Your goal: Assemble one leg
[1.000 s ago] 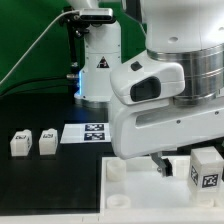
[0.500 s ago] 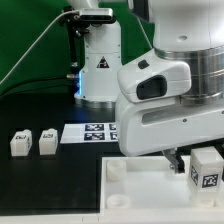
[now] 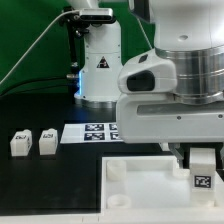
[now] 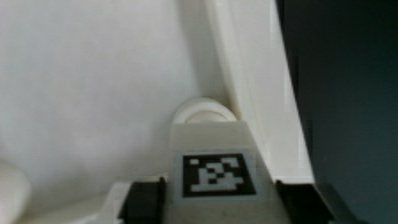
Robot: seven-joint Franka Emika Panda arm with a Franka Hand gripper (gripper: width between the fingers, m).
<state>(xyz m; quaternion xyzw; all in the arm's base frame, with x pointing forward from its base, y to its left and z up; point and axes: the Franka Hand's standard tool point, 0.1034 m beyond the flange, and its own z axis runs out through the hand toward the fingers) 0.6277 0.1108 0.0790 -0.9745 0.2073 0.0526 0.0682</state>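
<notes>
A leg (image 3: 203,172), a small white block with a black-and-white tag, rests on the large white panel (image 3: 140,178) near its right edge in the exterior view. My gripper (image 3: 201,160) is down over it with a finger on each side. In the wrist view the leg (image 4: 215,165) fills the space between the fingers (image 4: 150,200), and both pads lie against its sides with no gap showing. A round corner socket (image 4: 208,108) of the panel lies just beyond the leg. Two more legs (image 3: 20,142) (image 3: 46,141) stand on the black table at the exterior view's left.
The marker board (image 3: 95,132) lies on the table behind the panel. A second white robot arm (image 3: 98,60) with cables rises at the back. My arm's bulky body (image 3: 170,95) hides the table's right side. In the wrist view, black table (image 4: 347,100) borders the panel's edge.
My gripper has closed on the right-hand leg.
</notes>
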